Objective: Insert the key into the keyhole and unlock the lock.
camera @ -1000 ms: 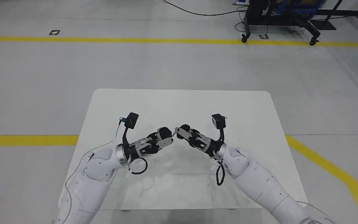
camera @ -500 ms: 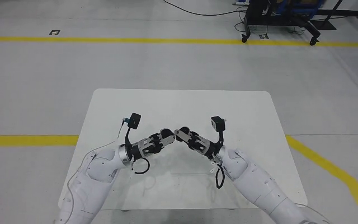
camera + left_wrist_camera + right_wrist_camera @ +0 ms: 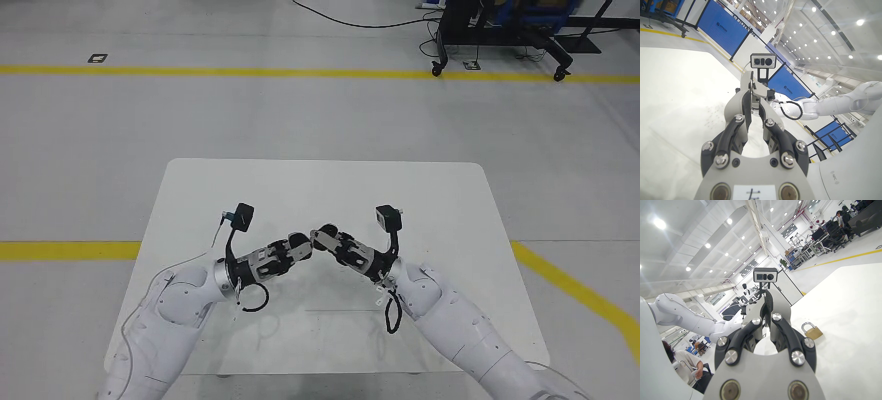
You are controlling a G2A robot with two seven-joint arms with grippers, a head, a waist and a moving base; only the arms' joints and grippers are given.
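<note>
A brass padlock (image 3: 811,331) with a silver shackle lies flat on the white table (image 3: 848,306), a short way beside my right gripper. Both grippers meet tip to tip above the middle of the table. My left gripper (image 3: 298,244) (image 3: 754,99) points at my right gripper (image 3: 322,237) (image 3: 767,296), whose black pads (image 3: 765,308) are pressed together. I cannot make out the key; whatever lies between the touching tips is hidden.
The white table (image 3: 200,200) is bare around the arms but for the padlock. Yellow floor lines (image 3: 300,72) run past it, and a black wheeled rack (image 3: 500,40) stands far behind. A seated person shows at the edge of the right wrist view.
My left gripper has moved slightly toward the right one, closing the small gap between the tips. The right arm has hardly shifted.
</note>
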